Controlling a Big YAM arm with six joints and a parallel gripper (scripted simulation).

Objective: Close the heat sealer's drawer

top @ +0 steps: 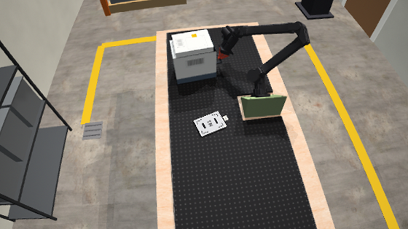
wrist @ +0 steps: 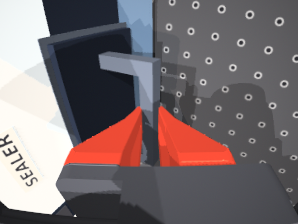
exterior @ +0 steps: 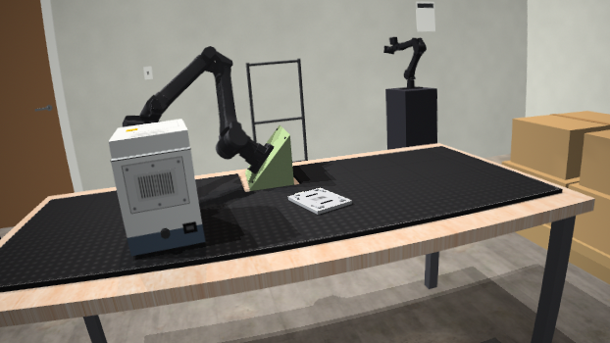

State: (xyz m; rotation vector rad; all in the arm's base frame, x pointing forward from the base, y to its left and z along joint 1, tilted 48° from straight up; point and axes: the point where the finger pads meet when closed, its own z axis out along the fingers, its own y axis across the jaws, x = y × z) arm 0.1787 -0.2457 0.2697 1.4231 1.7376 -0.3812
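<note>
The white heat sealer point(top: 193, 54) stands upright at the far end of the black mat and also shows in the exterior view point(exterior: 156, 186). The light on its top point(top: 193, 35) is amber. My gripper point(top: 222, 55) is at the sealer's right side, and its red fingers are shut on the drawer's grey T-shaped handle point(wrist: 143, 83). The dark drawer front point(wrist: 93, 90) sits close against the sealer's face. The plate, sheet and frame are hidden inside. In the exterior view the sealer hides the gripper.
A white printed plate point(top: 210, 123) lies flat mid-mat, with a small white tab point(top: 225, 117) beside it. The arm's green wedge base point(top: 263, 105) stands at the right edge of the mat. Cardboard boxes point(exterior: 564, 147) stand beyond the table's end.
</note>
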